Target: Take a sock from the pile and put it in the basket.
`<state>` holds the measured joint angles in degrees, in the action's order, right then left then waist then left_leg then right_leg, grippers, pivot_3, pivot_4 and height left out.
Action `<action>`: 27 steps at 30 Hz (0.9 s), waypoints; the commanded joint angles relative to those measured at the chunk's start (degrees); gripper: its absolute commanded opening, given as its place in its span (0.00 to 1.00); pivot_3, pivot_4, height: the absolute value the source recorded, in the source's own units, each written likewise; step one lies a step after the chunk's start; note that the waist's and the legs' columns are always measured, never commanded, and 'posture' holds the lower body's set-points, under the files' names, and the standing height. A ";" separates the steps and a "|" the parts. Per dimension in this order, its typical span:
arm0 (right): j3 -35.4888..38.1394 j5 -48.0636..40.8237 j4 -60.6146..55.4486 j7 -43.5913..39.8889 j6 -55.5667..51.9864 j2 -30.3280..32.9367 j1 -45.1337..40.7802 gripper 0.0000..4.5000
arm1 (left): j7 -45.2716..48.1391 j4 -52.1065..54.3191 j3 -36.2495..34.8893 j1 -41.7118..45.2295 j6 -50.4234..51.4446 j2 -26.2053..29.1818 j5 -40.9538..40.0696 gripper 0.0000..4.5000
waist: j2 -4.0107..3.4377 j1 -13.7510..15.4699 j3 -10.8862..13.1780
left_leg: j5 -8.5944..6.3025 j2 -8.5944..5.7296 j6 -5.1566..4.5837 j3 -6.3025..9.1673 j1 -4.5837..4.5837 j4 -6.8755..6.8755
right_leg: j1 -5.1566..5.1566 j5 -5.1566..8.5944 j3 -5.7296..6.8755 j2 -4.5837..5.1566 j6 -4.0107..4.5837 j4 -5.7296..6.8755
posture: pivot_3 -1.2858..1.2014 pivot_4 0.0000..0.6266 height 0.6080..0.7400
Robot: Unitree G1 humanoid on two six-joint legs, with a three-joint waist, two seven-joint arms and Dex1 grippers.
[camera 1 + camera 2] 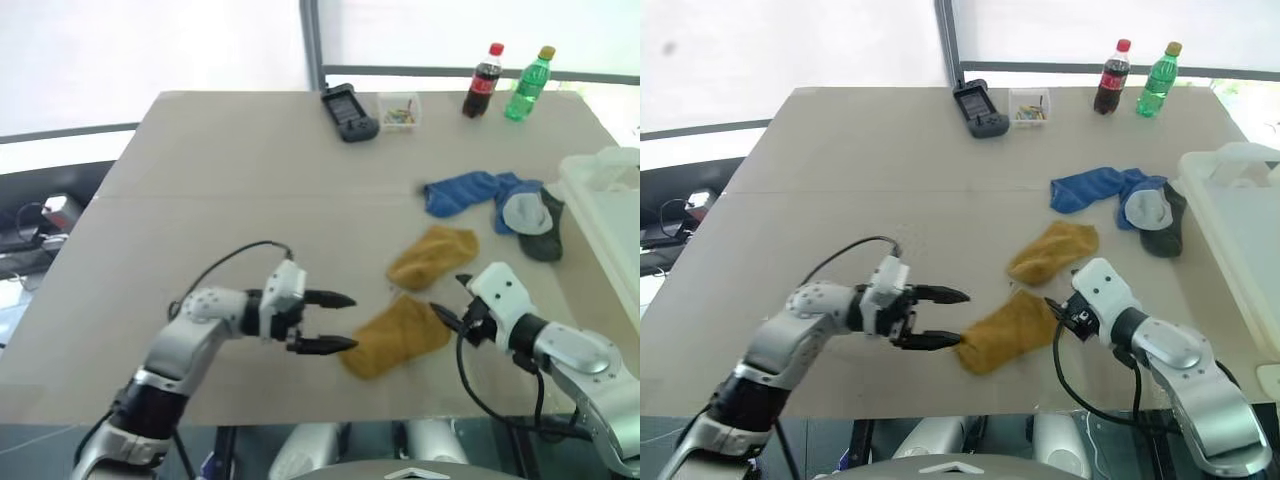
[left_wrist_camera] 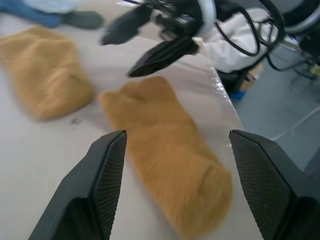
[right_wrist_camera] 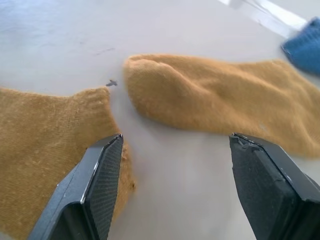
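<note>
1. Lying flat near the table's front edge was the nearest mustard sock, the likeliest one to be taken; its long axis ran diagonally, one end toward the front edge and the other toward the far right corner.
2. A second mustard sock lay just beyond it on roughly the same slant, close to it but apart, as the right wrist view showed.
3. Further toward the right edge sat the rest of the pile: a blue sock touching a dark grey sock with a light grey patch.
4. The left gripper hung just beside the near sock's front end, jaws wide and empty, aimed along the sock, probably lined up to close on that end.
5. The right gripper stood at the sock's other end, jaws also spread with nothing between them, pointing toward the gap between the two mustard socks; both arms seemed to be bracketing the same sock.
6. The basket waited at the right edge, beyond the grey sock, so the carry would run that way.
7. Along the far edge stood a dark handheld device, a small clear box and two bottles.
</note>
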<state>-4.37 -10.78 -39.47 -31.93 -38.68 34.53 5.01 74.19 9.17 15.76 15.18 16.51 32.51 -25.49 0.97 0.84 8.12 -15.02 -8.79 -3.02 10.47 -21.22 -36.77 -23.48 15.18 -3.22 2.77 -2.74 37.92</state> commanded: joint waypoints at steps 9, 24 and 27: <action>-5.76 3.53 11.12 -8.16 11.02 4.82 -2.95 0.00 | 10.29 -9.91 11.87 11.13 -10.14 1.85 13.85 0.01 | 0.01 -0.01 -0.01 | 0.00 0.01 0.00 -0.03 -0.03 -0.09 | -0.04 0.00 -0.03 -0.03 0.00 0.04 | 0.52 0.24 1.00; -2.38 1.90 -2.40 -2.70 1.83 3.90 5.03 0.00 | 14.28 -24.08 6.51 19.69 -22.28 1.09 13.78 0.01 | 0.05 -0.01 -0.05 | -0.01 -0.02 -0.02 0.25 -0.37 -0.56 | -0.08 -0.02 0.27 -0.02 -0.03 0.07 | 0.52 0.24 1.00; 1.01 -1.57 -3.76 -2.23 0.91 2.05 3.86 0.00 | 8.15 -15.43 0.32 16.25 -6.16 1.45 5.72 0.01 | 0.05 -0.10 -0.05 | 0.00 -0.03 -0.02 0.30 -0.49 -0.58 | -0.12 -0.02 0.32 -0.03 -0.04 0.07 | 0.52 0.24 1.00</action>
<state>-7.17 -9.79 -40.26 -34.57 -37.35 37.51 9.66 85.41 -12.80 20.34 32.93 1.76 33.28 -13.97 1.02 0.74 8.07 -15.03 -8.82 -3.04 10.78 -21.73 -37.35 -23.64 15.15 -2.91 2.75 -2.78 37.99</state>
